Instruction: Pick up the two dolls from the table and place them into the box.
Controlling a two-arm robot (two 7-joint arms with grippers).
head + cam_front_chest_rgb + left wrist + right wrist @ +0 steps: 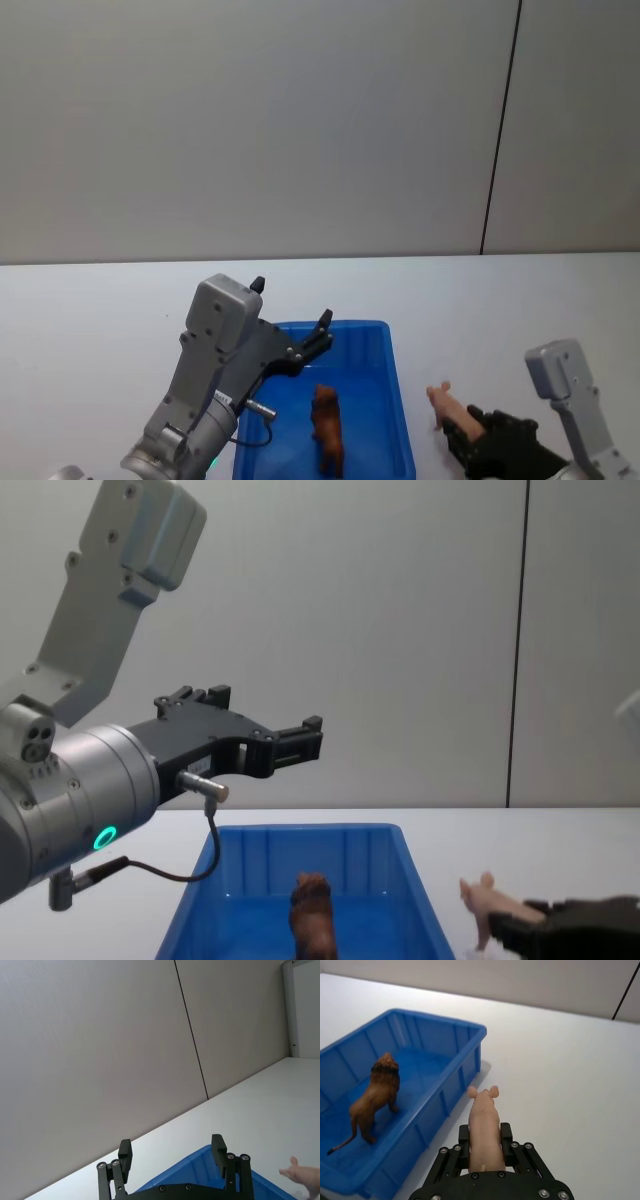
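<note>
1. My left gripper [171, 1152] hung over the near-left part of the blue box [401, 405]. Its jaws were spread wide with nothing between them, and its tips pointed toward the box's far wall.
2. The lion [327, 425] stood upright on the box floor, below my left jaws and a little to their right, well apart from them. I judged that doll done.
3. The pig [483, 1125] was outside the box, just right of its right wall and low over the white table [90, 320], snout pointing away from me.
4. My right gripper [485, 1135] was clamped on the pig's flanks, one finger on each side of the body. The head and shoulders stuck out past my tips.
5. I judged the pig light and stiff, moulded plastic with a smooth, rounded skin that might slip. The broad mid-body looked the best place to hold, better than the thin legs or ears.
</note>
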